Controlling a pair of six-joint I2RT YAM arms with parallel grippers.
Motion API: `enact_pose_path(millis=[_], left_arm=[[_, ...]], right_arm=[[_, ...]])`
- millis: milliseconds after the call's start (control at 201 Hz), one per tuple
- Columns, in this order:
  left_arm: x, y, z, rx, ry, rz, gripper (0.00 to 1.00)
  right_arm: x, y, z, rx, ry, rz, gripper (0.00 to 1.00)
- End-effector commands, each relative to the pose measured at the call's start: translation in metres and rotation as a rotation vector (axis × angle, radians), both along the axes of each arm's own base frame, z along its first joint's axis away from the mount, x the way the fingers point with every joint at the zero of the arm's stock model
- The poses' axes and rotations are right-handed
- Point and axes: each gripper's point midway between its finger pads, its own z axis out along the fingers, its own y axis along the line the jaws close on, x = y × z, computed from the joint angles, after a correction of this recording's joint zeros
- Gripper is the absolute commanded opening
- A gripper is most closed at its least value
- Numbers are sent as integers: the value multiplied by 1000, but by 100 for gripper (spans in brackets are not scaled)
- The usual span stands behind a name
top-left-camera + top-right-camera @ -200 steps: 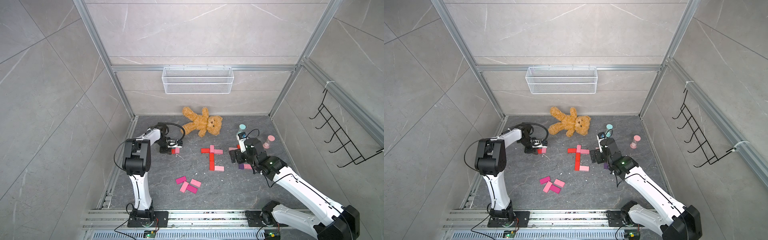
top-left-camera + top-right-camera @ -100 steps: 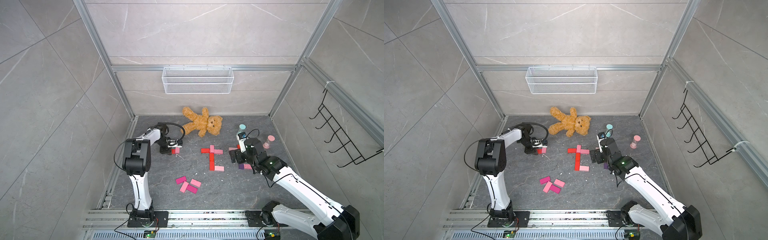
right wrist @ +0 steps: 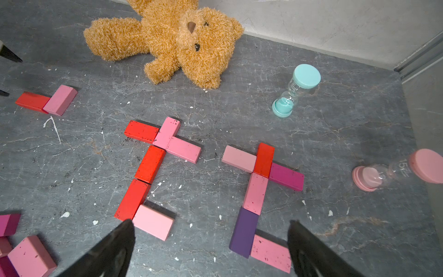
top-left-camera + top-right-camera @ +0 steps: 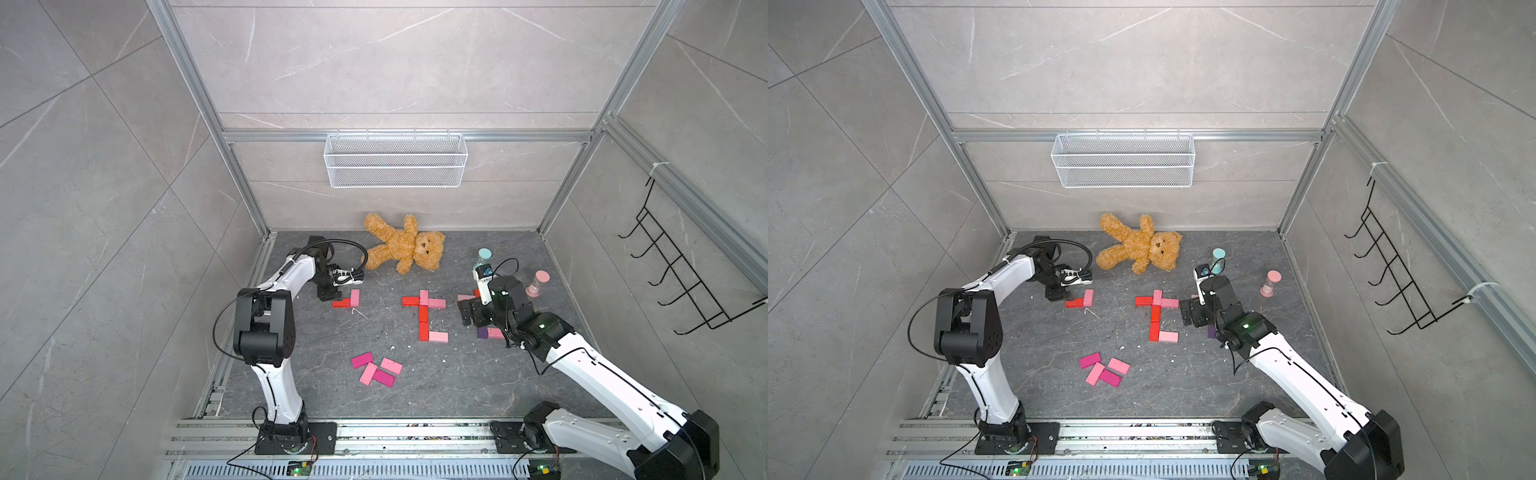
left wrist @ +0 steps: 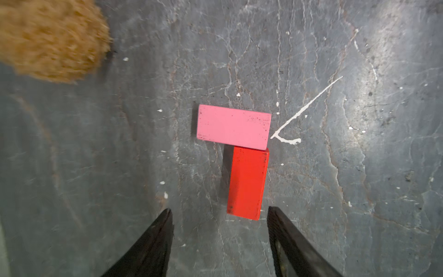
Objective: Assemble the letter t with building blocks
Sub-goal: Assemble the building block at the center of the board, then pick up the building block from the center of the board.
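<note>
My left gripper (image 5: 219, 209) is open just short of a red block (image 5: 248, 183) lying flat on the floor, with nothing between its fingers. The block's far end butts against a light pink block (image 5: 233, 126), making an L (image 4: 347, 300). A finished t of red and pink building blocks (image 4: 423, 309) lies mid-floor. A second t with a purple block (image 3: 244, 231) lies to its right. My right gripper (image 3: 211, 221) hangs open and empty above the floor between these two t shapes. Several loose pink and magenta blocks (image 4: 376, 369) lie nearer the front.
A brown teddy bear (image 4: 405, 245) lies at the back, close to my left arm. A teal hourglass (image 4: 483, 254) and a pink hourglass (image 4: 538, 282) stand back right. A wire basket (image 4: 395, 166) hangs on the rear wall and a black hook rack (image 4: 673, 282) on the right wall.
My left gripper's jaws have spread apart, and the red block now lies free on the floor against the pink one. The right arm has not moved.
</note>
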Motion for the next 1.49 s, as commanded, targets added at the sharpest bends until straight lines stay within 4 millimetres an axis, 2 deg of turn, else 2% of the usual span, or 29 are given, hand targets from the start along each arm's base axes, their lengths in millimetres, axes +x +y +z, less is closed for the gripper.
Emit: enact_pose_path(millis=[0, 134, 269, 413, 612, 757, 842, 981, 1130, 1489], left_arm=[[-5, -10, 41, -67, -90, 7, 66], [-15, -24, 77, -118, -110, 54, 66], [-31, -35, 93, -90, -125, 142, 49], [-86, -50, 87, -48, -99, 114, 51], [-148, -67, 82, -185, -11, 239, 52], [-175, -68, 74, -220, -21, 342, 54], [-180, -61, 66, -227, -17, 429, 54], [-188, -53, 39, -186, 26, 485, 54], [-193, -61, 17, -175, 61, 480, 54], [-188, -71, -32, -57, 100, 495, 51]], right_arm=[[4, 2, 1, 17, -6, -7, 100], [7, 3, 9, 23, -31, -10, 100], [10, 3, 9, 24, -42, -17, 100], [13, 3, 3, 17, -36, -21, 100], [17, 6, -4, 15, -29, -21, 100], [19, 7, -7, 4, -23, -18, 100], [19, 6, -7, -2, -24, -18, 100], [20, 5, -7, -11, -25, -18, 100], [19, 4, -8, -18, -24, -22, 100], [18, 1, -9, -38, -25, -20, 100]])
